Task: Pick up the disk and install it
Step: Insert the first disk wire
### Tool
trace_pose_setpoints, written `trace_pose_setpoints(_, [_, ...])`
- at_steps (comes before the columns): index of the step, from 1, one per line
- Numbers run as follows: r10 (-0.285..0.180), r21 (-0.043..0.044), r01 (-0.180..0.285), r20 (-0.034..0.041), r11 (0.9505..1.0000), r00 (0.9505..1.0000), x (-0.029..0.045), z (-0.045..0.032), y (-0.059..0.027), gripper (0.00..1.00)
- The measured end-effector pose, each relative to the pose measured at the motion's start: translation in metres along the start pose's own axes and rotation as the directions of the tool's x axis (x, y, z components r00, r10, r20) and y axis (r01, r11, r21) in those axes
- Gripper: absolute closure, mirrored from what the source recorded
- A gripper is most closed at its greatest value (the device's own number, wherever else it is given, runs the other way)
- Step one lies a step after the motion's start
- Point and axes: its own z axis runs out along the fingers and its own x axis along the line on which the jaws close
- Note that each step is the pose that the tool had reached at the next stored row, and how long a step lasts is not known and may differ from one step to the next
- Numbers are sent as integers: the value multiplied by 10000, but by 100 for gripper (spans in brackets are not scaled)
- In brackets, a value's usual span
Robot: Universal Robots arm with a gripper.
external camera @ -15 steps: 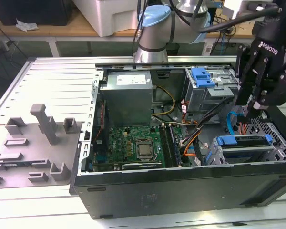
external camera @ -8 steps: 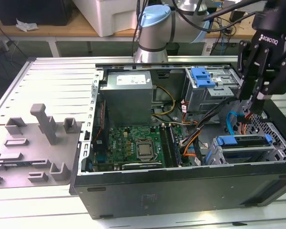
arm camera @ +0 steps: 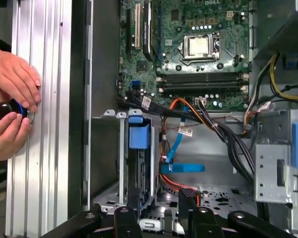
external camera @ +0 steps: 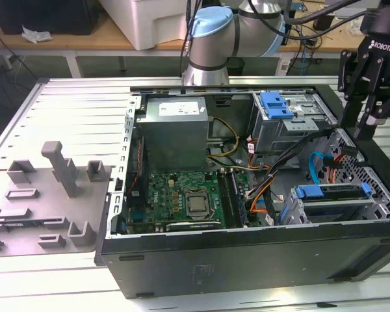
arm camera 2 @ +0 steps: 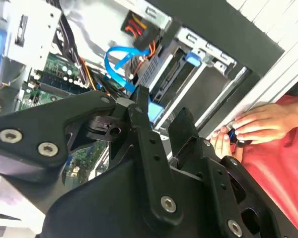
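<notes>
My gripper (external camera: 354,129) hangs open above the right end of the open computer case (external camera: 247,260), with nothing between its fingers. In both wrist views the black fingers (arm camera 2: 139,114) (arm camera: 123,218) stand apart over the lower drive cage (arm camera: 136,168). What looks like the disk (external camera: 331,200), a grey-blue slab in a blue caddy, sits slotted on edge in that cage at the case's near right. Its blue handle (arm camera: 139,136) shows at the cage mouth. The label face is hidden.
A grey power supply box (external camera: 175,127), the motherboard (external camera: 182,201) and loose cables (arm camera: 181,148) fill the case. A bare blue bracket (external camera: 276,104) sits in the upper cage. A grey moulded fixture (external camera: 52,188) lies at the exterior view's left. A person's hands (arm camera: 12,99) hold a black knob beside the case.
</notes>
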Motion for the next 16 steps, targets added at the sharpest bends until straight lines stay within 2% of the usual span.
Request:
trace_pose_setpoints(2, [3,-1,-3,-65,10000,10000,-114,-17,-27,56])
trace_pose_setpoints(5, [4,-3,-4,-102,10000,9999,-203,-26,-67,56])
trace_pose_setpoints(12, [4,-3,-4,-118,10000,9999,-241,20,-210,56])
trace_pose_setpoints(16, [7,-4,-7,-158,10000,9999,-246,24,-217,56])
